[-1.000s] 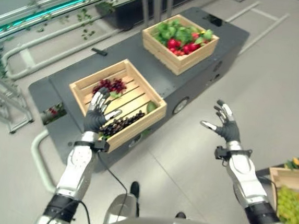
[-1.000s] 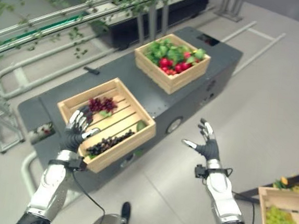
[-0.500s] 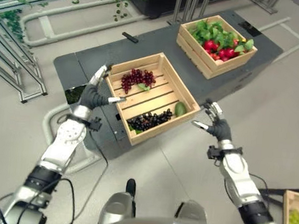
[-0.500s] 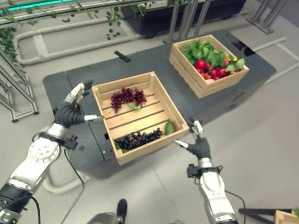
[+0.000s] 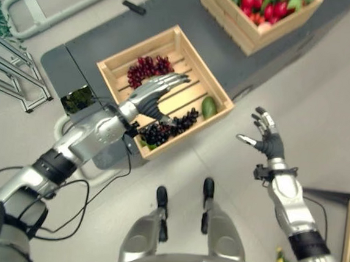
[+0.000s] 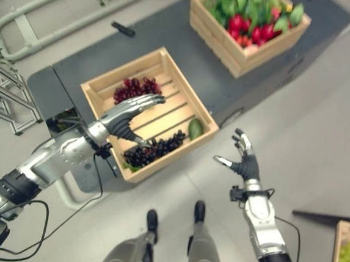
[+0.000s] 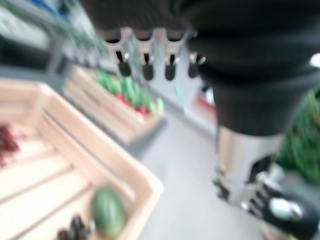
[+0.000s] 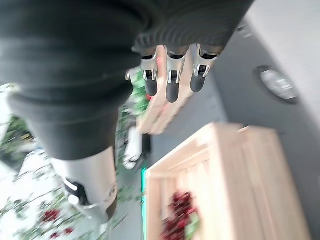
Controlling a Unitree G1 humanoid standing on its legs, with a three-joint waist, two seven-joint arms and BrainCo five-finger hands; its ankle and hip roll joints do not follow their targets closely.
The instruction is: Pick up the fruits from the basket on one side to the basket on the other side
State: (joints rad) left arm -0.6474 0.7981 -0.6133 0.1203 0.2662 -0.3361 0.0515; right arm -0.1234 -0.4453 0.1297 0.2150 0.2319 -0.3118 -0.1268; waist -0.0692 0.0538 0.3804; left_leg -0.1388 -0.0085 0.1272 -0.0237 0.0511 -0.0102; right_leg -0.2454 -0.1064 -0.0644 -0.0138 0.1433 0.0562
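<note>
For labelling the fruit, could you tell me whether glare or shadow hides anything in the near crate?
Left eye view: even light, no glare on the crate; the left hand hides some slats. Left wrist view: the green fruit shows unshaded.

No legible text, label, number or sign appears on anything before me; the surfaces of the wooden crate (image 5: 195, 71) under my left hand (image 5: 152, 92) carry no readable marking
</note>
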